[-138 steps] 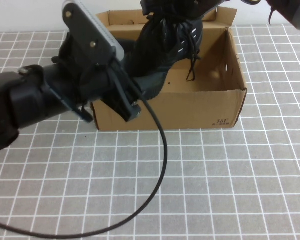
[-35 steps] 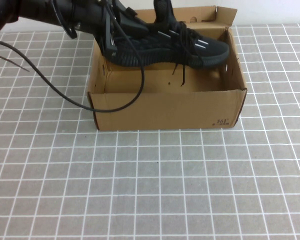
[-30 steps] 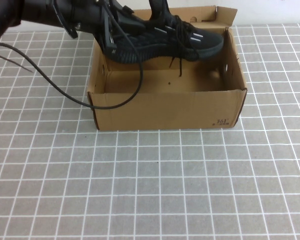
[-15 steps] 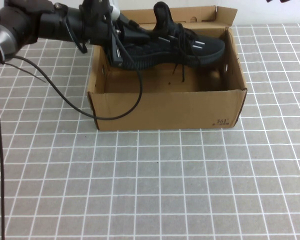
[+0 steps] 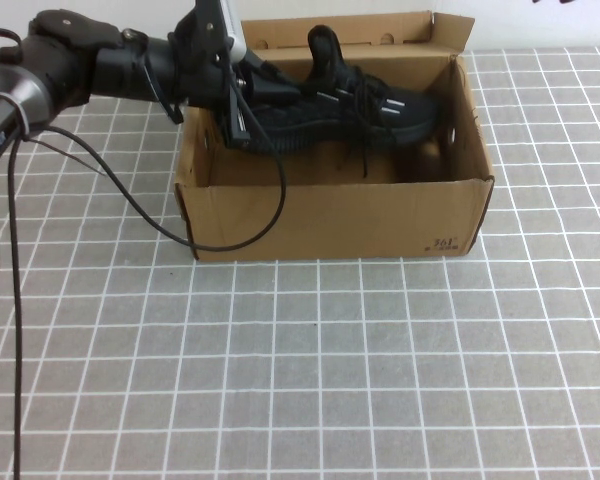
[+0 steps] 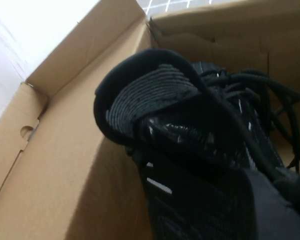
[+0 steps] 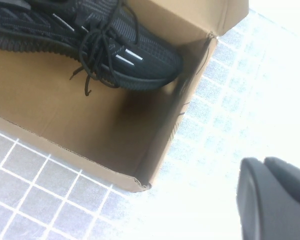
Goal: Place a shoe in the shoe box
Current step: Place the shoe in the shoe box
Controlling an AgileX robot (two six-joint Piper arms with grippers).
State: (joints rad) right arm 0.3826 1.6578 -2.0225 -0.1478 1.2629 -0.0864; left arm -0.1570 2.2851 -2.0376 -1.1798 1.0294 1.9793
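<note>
Gripping shoe (image 5: 330,105) heel over shoe box (image 5: 330,215), left gripper (image 5: 248,100), gridded tabletop (image 5: 380,380) (grey), right gripper (image 7: 275,197) closed, aloft.

Black left arm (image 5: 100,65), trailing black cable (image 5: 160,225)

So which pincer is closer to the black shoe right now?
The left pincer: it is shut on the shoe's heel over the shoe box. The right pincer hangs shut off beyond the box's right end.

shoe (image 5: 330,105) heel: hidden by left gripper (image 5: 248,100) | right gripper (image 7: 275,200): cut off by frame edge
</note>
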